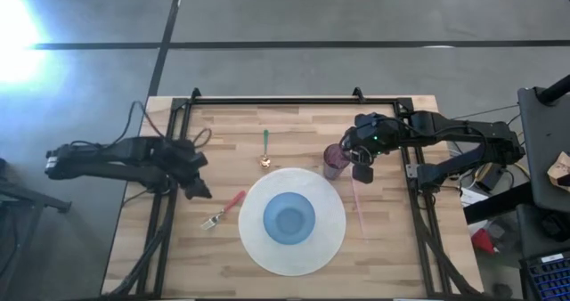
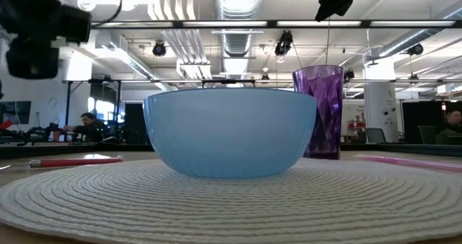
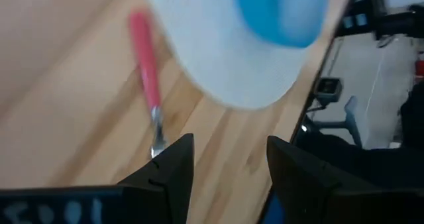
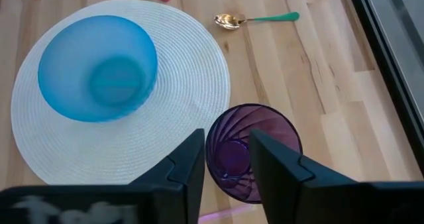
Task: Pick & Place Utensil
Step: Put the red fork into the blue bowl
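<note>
A fork with a red handle (image 1: 224,209) lies flat on the wood, left of the white mat. A green-handled spoon (image 1: 264,150) lies beyond the mat, and a pink utensil (image 1: 359,203) lies to its right. My left gripper (image 1: 198,191) hovers open just left of the fork. In the left wrist view the fork's metal end (image 3: 157,134) sits beside one finger (image 3: 173,164). My right gripper (image 1: 362,172) is partly closed, raised above and just right of the purple cup (image 1: 336,161). In the right wrist view the cup (image 4: 252,151) shows between the fingers.
A round white woven mat (image 1: 258,248) holds a blue bowl (image 1: 289,218) at the table's near middle. The purple cup stands upright at the mat's far right edge. A dark frame (image 1: 294,99) runs along the table's far and side edges. Bare wood lies between the mat and the left edge.
</note>
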Action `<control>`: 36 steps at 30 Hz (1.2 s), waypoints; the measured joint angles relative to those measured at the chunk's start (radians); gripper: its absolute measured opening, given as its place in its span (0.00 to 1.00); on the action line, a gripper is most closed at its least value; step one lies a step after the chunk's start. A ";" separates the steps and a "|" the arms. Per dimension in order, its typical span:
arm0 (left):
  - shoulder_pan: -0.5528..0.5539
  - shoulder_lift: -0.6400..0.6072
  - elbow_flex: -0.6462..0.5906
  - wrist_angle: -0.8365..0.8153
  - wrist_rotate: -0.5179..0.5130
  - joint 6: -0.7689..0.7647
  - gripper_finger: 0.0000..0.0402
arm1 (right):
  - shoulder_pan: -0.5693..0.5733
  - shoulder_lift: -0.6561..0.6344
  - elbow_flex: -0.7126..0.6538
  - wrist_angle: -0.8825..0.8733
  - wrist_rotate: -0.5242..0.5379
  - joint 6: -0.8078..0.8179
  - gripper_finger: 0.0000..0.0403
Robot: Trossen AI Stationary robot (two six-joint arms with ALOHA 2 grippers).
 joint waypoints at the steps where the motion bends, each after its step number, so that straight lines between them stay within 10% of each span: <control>1: 0.000 -0.001 -0.014 0.000 0.015 -0.028 0.45 | 0.000 0.000 0.000 0.000 0.000 0.000 0.29; 36: -0.229 0.157 -0.101 0.051 0.028 -0.534 0.45 | 0.000 0.001 -0.070 -0.002 -0.001 -0.008 0.27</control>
